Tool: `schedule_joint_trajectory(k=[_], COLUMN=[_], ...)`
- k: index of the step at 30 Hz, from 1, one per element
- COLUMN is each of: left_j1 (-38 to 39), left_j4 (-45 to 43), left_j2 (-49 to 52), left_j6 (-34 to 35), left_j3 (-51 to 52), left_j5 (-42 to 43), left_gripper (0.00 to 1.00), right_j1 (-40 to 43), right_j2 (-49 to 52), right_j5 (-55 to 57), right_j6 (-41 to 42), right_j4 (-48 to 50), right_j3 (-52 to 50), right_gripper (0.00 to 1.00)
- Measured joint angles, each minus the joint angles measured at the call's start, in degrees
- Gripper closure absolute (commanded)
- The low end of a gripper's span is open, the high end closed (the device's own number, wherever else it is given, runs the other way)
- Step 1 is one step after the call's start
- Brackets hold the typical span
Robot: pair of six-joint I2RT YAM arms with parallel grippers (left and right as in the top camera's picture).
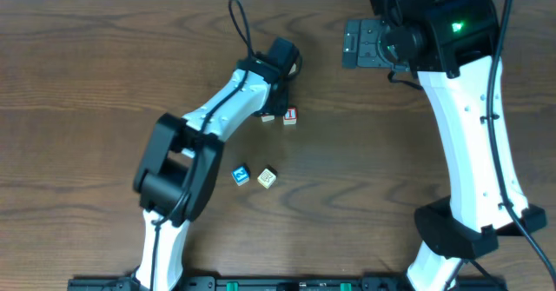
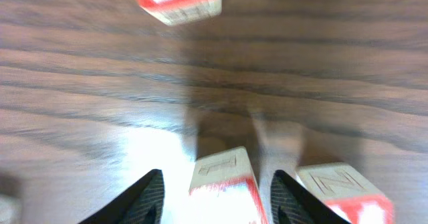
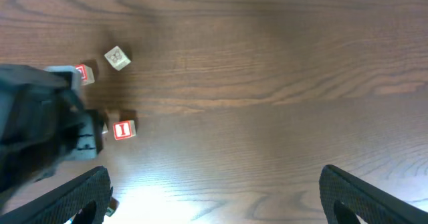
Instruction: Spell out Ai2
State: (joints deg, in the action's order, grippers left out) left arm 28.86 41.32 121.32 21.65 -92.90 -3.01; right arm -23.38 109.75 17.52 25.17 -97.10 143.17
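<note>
**Blocks on a wooden table (image 1: 87, 74).** A red-bordered cube (image 2: 224, 184) stands between the parted fingers of the left gripper (image 2: 217, 174). It is half hidden under the left arm from overhead. The wrist camera crops its top face, so its letter cannot be read. Slivers of tabletop show on both sides of it, and the fingers pinch nothing.

The I cube (image 1: 290, 115) sits just beside it. At the wrist it is cut off at the frame's corner, showing only a Z-carved side and a red edge.

The blue cube (image 1: 241, 175), its figure too small to read, lies well apart from the gripper, next to a cream cube (image 1: 267, 178). Another red-edged cube (image 2: 177, 0) is clipped by the wrist view's top edge.

The right gripper (image 3: 214, 177) hangs spread wide, holding nothing, well away from every cube.
</note>
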Motion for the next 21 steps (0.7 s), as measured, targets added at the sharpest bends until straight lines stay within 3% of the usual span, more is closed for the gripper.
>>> schedule_joint_trajectory(k=[5,14,21], left_j1=[-0.3,-0.3,-0.3], left_j4=[3.5,12.8,17.4], left_j2=[-9.6,-26.5,-44.5], left_j6=[-1.1,-4.5,-8.8], left_j3=[0.1,0.1,0.1], left_j5=[-0.1,-3.9,-7.4], left_gripper=[0.38,0.03,0.05], right_j1=[0.0,0.0,-0.6], right_j2=[-0.3,-4.2,-6.3], right_j5=[-0.1,-2.7,-2.5], right_j6=[0.0,0.5,1.8], right_j4=[0.0,0.0,0.0], right_j3=[0.0,-1.9,-10.7], right_gripper=[0.01,0.01,0.01])
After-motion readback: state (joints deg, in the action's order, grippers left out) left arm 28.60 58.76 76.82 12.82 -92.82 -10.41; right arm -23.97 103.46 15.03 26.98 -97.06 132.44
